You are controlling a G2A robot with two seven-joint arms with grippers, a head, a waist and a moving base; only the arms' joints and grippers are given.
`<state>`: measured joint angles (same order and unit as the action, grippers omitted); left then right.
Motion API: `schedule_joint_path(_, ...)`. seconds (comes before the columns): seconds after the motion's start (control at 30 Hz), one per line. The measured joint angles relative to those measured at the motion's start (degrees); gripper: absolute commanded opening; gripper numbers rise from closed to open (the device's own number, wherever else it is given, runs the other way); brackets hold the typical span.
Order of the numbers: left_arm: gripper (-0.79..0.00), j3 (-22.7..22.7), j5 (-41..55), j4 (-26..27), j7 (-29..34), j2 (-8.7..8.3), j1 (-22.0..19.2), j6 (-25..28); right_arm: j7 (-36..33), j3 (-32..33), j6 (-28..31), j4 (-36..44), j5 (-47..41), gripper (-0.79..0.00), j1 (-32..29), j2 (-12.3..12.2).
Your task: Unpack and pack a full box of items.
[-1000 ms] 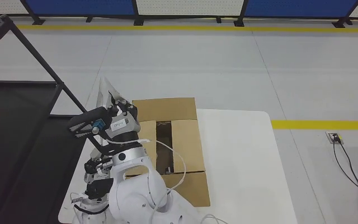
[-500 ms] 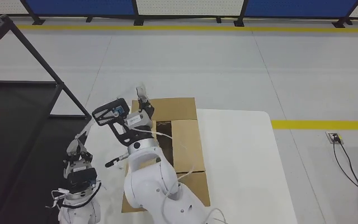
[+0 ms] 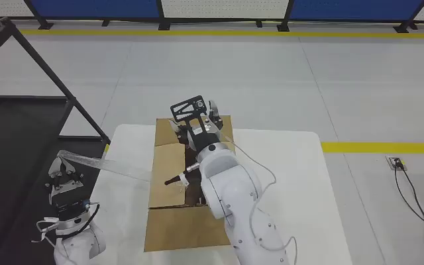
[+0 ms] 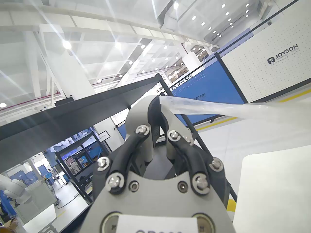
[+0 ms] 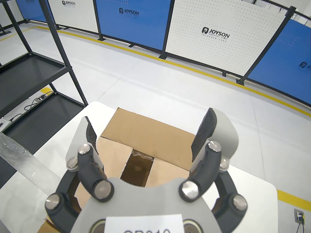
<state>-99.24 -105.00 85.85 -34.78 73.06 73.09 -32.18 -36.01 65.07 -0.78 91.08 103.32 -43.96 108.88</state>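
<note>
Cardboard box (image 3: 179,228) sits directly below the right jaws, which stand spread wide with nothing between them. They hang over the box's far end, where the top flaps part on a dark slot; what lies inside is too dim to name. Off to the side, the left jaws are pressed together on the end of a clear plastic strip (image 4: 218,109). The strip runs out from them in a long straight line back to the box flap nearest them, though I cannot tell whether its far end is free of the box. Both arms have shifted in the last second. The right arm has swung across from the table's (image 3: 298,199) side to hang over the box. The left jaws have drawn well away, out past the table's rim toward the black rack (image 5: 24,73), with the strip now stretched out behind them. I judge the unpacking barely begun: with the strip drawn aside, the flaps lie open to the right jaws, and the contents are not yet lifted out
</note>
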Motion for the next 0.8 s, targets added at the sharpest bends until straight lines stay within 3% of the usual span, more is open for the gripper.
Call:
schedule_joint_path(0.33, -0.785, -6.45, -0.91, 2.84, 2.27, -0.37, -1.61, -5.76, -1.12, 1.87, 0.18, 0.42, 0.34, 0.000, -0.18, -0.29)
schedule_joint_path(0.53, -0.785, -6.82, -1.05, 2.67, 2.57, -0.38, -1.69, -6.09, -1.33, 3.34, 0.12, -1.11, -3.38, 0.000, -1.42, -0.33)
schedule_joint_path(0.7, -0.785, -6.70, -2.62, 2.27, 2.26, -0.34, -1.62, -7.54, -3.74, 9.64, -4.45, -11.54, -9.71, 0.000, 4.80, -0.34)
schedule_joint_path(0.8, -0.785, -5.97, -2.93, 1.41, 5.64, -0.12, -3.36, -8.18, -3.48, 14.38, -7.42, -20.93, -10.67, 0.000, 10.89, -0.70)
